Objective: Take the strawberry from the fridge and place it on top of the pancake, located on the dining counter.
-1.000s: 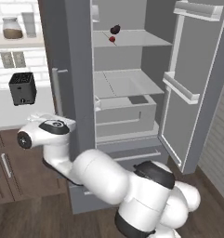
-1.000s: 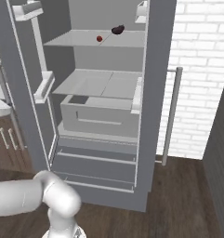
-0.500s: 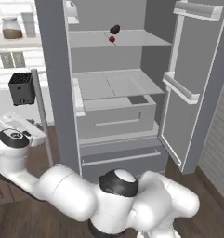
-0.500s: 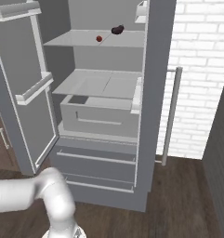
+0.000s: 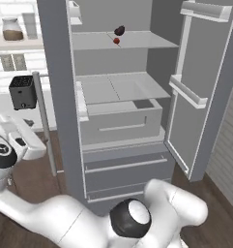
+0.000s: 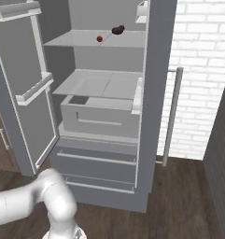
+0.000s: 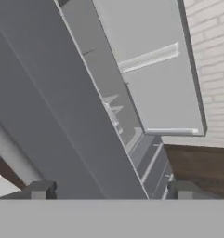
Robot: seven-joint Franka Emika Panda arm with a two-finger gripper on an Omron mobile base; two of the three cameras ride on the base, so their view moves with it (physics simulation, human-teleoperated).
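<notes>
Strawberry (image 5: 116, 41) near the upper fridge (image 5: 60, 97) shelf's front edge; hand (image 7: 111, 189) wide, empty, well below, beside the left door.

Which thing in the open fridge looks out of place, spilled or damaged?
Nothing stands out. The strawberry and a dark lump sit on the top shelf of the fridge; the lower drawers are shut.

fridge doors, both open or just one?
Both open. The fridge has its left door swung out edge-on and its right door swung wide, baring the shelves and the strawberry on the top shelf.
</notes>
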